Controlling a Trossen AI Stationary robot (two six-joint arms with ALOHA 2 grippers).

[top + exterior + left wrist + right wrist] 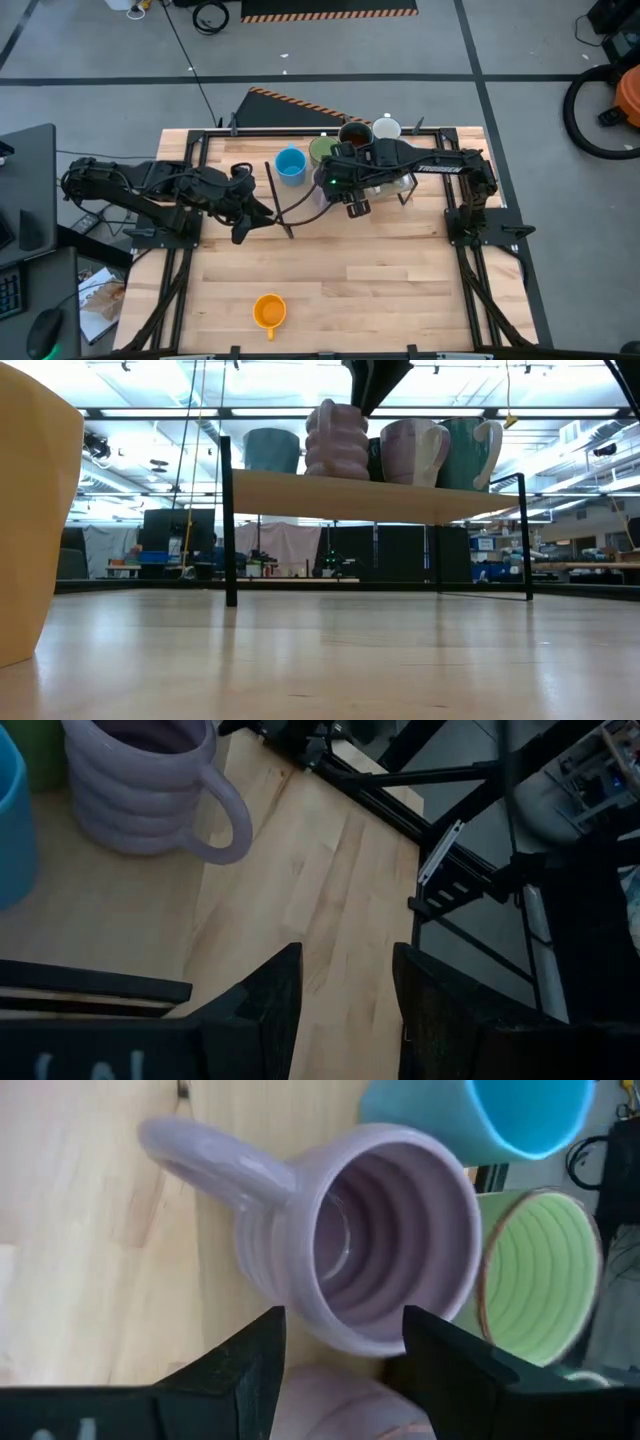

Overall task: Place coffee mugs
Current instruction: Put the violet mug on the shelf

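Several mugs stand by their bases on a raised wooden shelf point(380, 495) at the table's far side: blue point(290, 166), green point(322, 150), dark brown point(354, 133) and white point(386, 127). A ribbed purple mug point(390, 1240) stands among them, upright with its handle point(210, 1160) out to the side. A second purple mug point(340, 1400) sits close beside it. My right gripper point(345, 1320) is open just above the ribbed mug's rim. An orange mug point(269, 311) stands alone near the table's near edge. My left gripper point(250, 222) waits open over the table, left of the shelf.
The shelf stands on thin black legs point(229, 525) with open room beneath. Its mugs are packed close together under my right arm. Bare wood lies between the shelf and the orange mug point(30, 510). Black frame rails point(180, 270) run along the table's sides.
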